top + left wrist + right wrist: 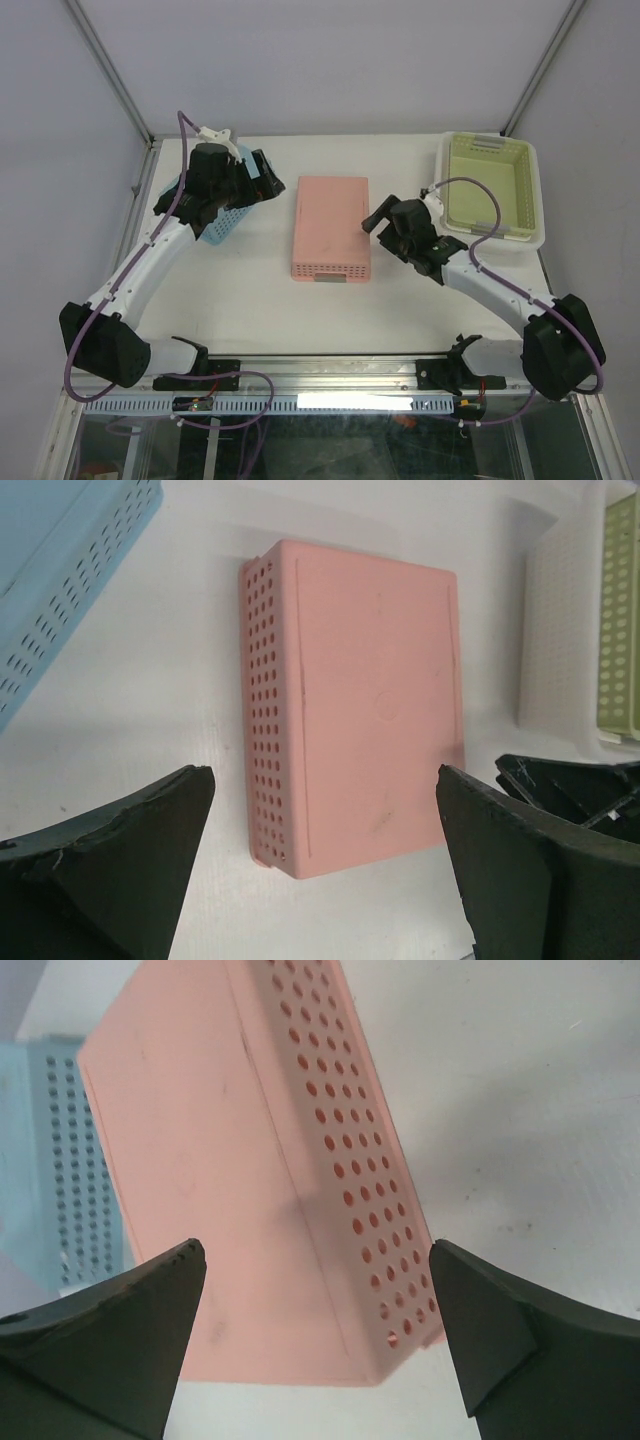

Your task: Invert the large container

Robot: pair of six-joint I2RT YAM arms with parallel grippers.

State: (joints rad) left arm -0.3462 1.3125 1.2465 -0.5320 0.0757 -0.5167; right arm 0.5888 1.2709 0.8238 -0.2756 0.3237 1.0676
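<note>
Overhead and wrist views of the inversion task. The large pink perforated plastic container [332,228] lies at mid-worktop [260,300] between the two arms. Its smooth closed base faces up and its perforated walls run down to the surface, so it appears already inverted. The left arm [150,260] is held high near a pale blue perforated plastic basket [222,225] at the left, without touching it. The left jaws stand wide apart and hold nothing. The right arm [490,290] reaches to just beside the container's right long wall; the right jaws are likewise apart and empty. In the right wrist view the pink wall [370,1180] lies between the parted fingers without contact. A green slatted plastic basket [485,185] sits inside a white rectangular plastic tray [535,235] at the far right.

The step in hand is judged to be withdrawal. To do it well, lift each arm straight up before swinging it home, keeping the jaws parted so that neither finger catches a perforated wall or drags the container.
</note>
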